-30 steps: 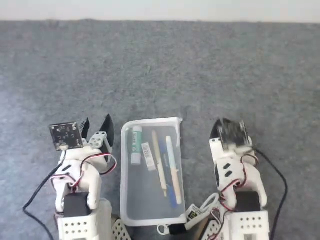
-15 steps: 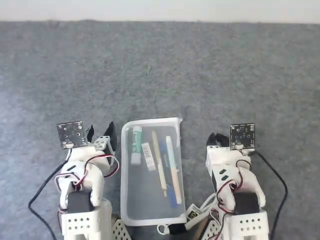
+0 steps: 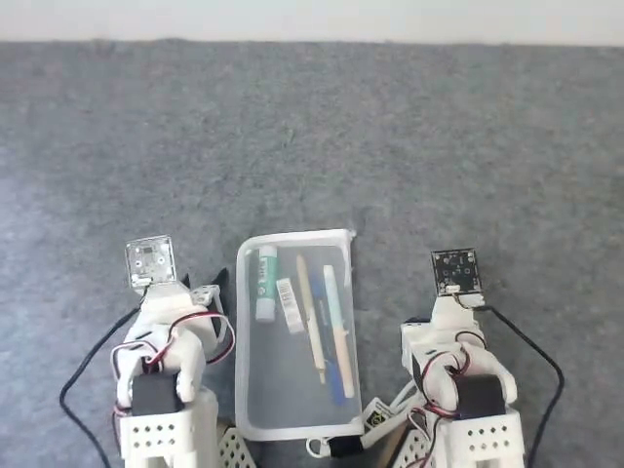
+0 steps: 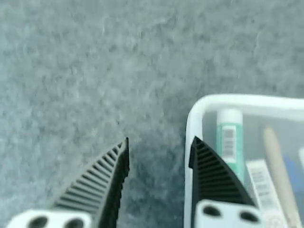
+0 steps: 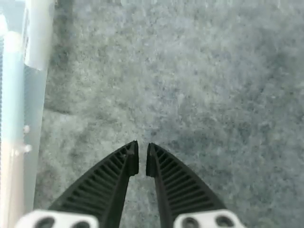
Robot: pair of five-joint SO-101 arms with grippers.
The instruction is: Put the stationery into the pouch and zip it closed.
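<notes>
On either side of the pouch (image 3: 283, 390), the left claw (image 4: 160, 142) is half open and empty, the right claw (image 5: 141, 154) almost closed on nothing.

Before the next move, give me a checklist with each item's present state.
1. Stationery inside pouch: ok; glue stick and pens lie in it.
2. Pouch zipped closed: cannot tell; zip pull sits at its near end.
3. Left gripper free: ok; open, holding nothing, beside the pouch's edge.
4. Right gripper free: ok; shut on nothing, over the carpet, apart from the pouch.
5. Pouch flat between the arms: ok.
</notes>
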